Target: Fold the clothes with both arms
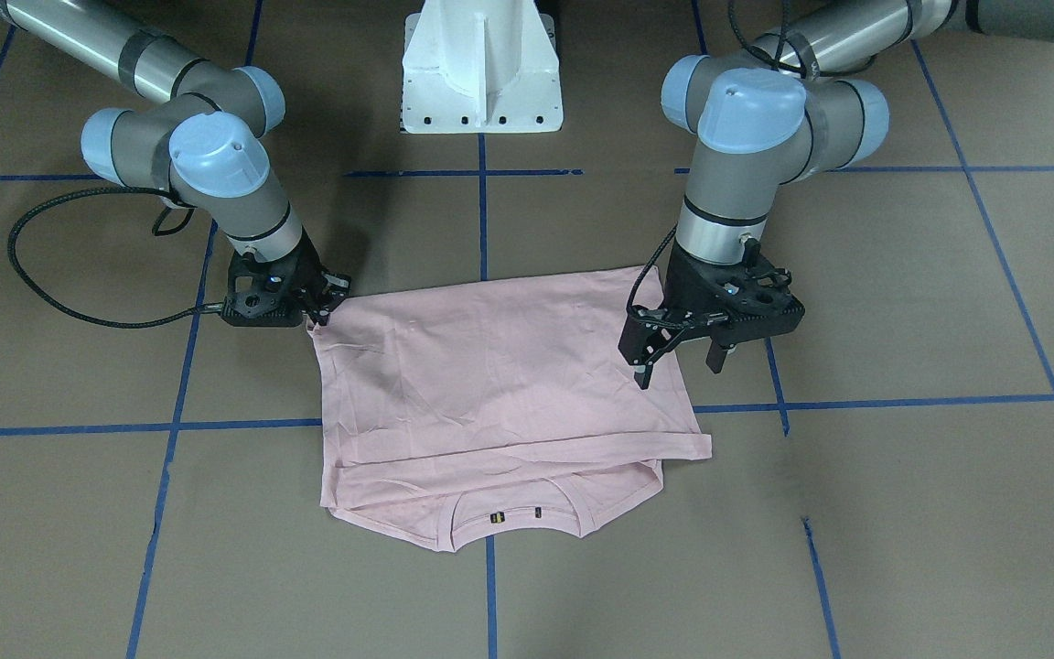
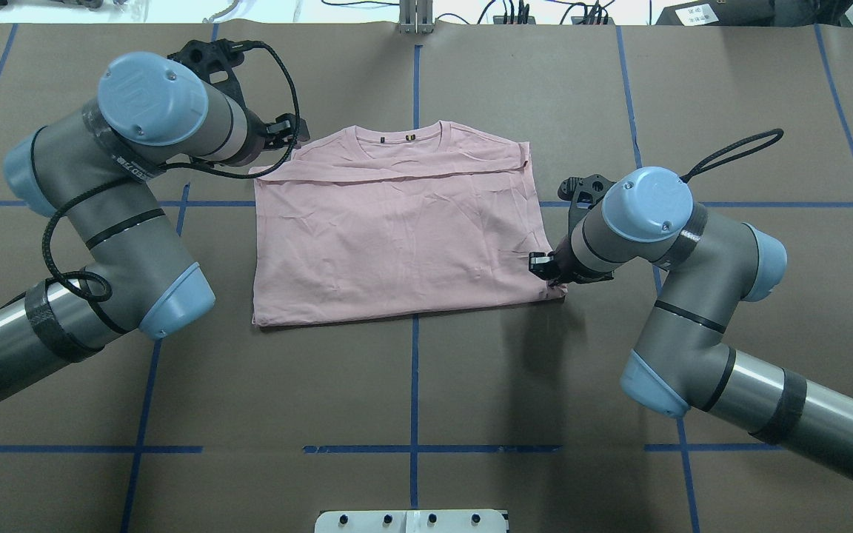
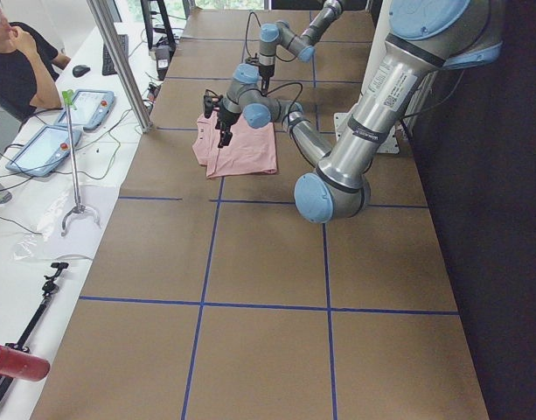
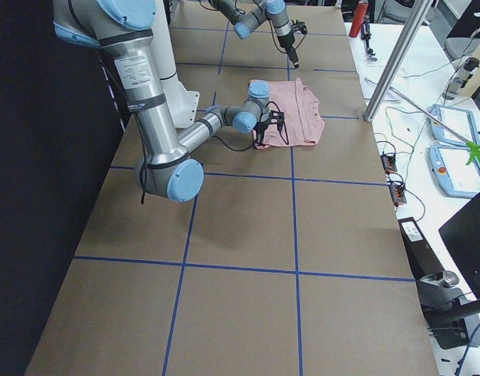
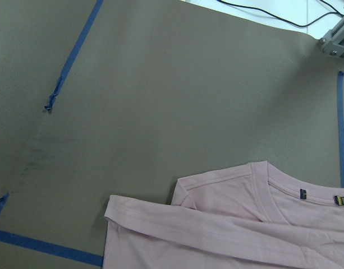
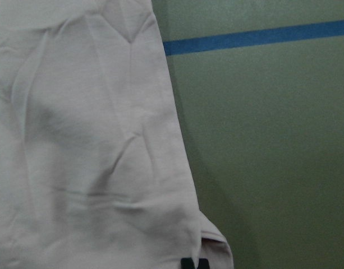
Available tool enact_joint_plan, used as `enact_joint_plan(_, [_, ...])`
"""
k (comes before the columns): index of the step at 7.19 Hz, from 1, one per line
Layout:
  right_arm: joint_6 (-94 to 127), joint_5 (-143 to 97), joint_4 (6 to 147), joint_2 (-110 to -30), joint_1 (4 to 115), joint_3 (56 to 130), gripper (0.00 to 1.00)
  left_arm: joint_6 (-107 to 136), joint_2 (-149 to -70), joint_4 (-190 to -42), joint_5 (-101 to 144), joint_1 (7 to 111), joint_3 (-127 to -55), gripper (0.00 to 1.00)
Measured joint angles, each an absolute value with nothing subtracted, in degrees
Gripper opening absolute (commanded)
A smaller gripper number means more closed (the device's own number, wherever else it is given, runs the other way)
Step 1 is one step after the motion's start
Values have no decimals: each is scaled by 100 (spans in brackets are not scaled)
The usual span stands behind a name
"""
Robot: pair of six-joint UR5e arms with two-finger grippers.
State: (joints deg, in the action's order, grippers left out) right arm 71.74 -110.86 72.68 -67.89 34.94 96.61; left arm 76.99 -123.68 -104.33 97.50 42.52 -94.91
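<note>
The pale pink T-shirt point(image 1: 490, 384) lies flat on the brown table, plain side up, with one layer folded over towards the collar point(image 1: 513, 522). It also shows in the overhead view point(image 2: 397, 237). My right gripper point(image 1: 321, 311) is low at the shirt's near corner point(image 2: 554, 290), shut on the cloth there; the right wrist view shows that corner point(image 6: 211, 241). My left gripper point(image 1: 678, 355) is open and empty, held above the shirt's edge on the collar side point(image 2: 287, 135). The left wrist view looks down on the collar and folded sleeve point(image 5: 244, 224).
The white pedestal point(image 1: 481, 73) stands at the robot's side of the table. Blue tape lines point(image 1: 902, 401) cross the brown surface. An operator point(image 3: 14, 61) and tablets point(image 3: 40, 149) are at a side desk, beyond a metal post point(image 3: 119, 61).
</note>
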Motion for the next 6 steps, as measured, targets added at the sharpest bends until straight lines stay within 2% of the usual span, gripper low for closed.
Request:
enact_joint_plan(3, [7180, -11092, 7277, -7030, 3479, 9940, 0, 7701, -12371, -10438, 9755, 4231, -9505, 100])
enact_joint_plan(4, [7183, -11090, 7277, -7046, 3470, 9952, 55, 7705, -12373, -10440, 9756, 4221, -9507, 100])
enact_joint_plan(5, [7194, -11082, 7279, -7029, 3448, 9938, 100, 7707, -12378, -10441, 9756, 4213, -9509, 100])
enact_joint_plan(6, [7216, -11071, 7281, -6991, 3407, 9898, 100, 7708, -12381, -10441, 9756, 4207, -9509, 100])
